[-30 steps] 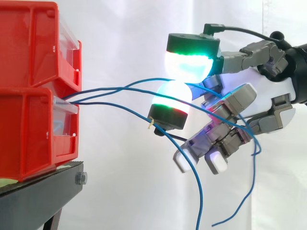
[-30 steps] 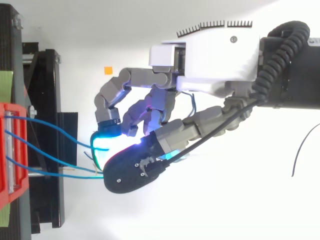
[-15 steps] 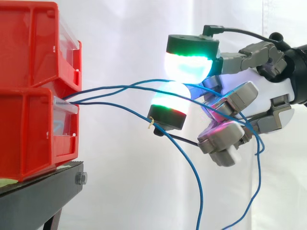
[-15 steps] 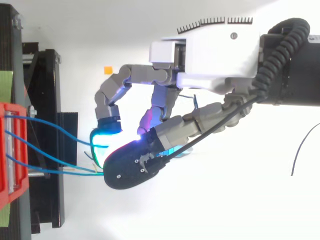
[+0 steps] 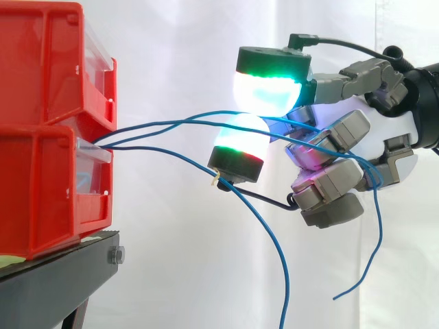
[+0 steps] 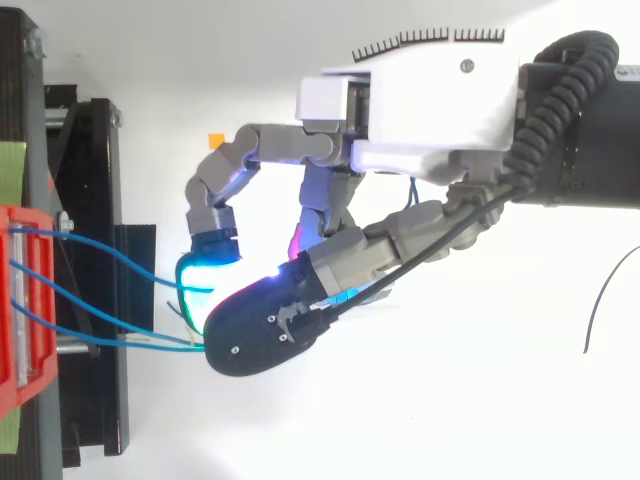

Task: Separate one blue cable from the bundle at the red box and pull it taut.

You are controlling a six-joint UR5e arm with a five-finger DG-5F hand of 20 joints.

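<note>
The hand's (image 6: 430,110) lower fingers (image 5: 329,205) have curled tighter; its pads (image 5: 267,92) pinch a blue cable (image 5: 152,125), ends dangling in side view.

The bins (image 5: 41,137) at 9 o'clock in the side view are bright red with clear fronts; the stand (image 5: 62,281) at 7 o'clock is black. The cables (image 5: 171,125) are solid blue, the curtain (image 5: 178,55) white. The hand (image 5: 405,130) has grey fingers and a white palm. Its upper pad (image 5: 269,92) glows white-cyan under a green band, its lower pad (image 5: 240,137) white-green above a red band; both wear black caps. Magenta tints the fingers at 3 o'clock. In the top view, an orange square (image 6: 215,139) shows at 10 o'clock.
</note>
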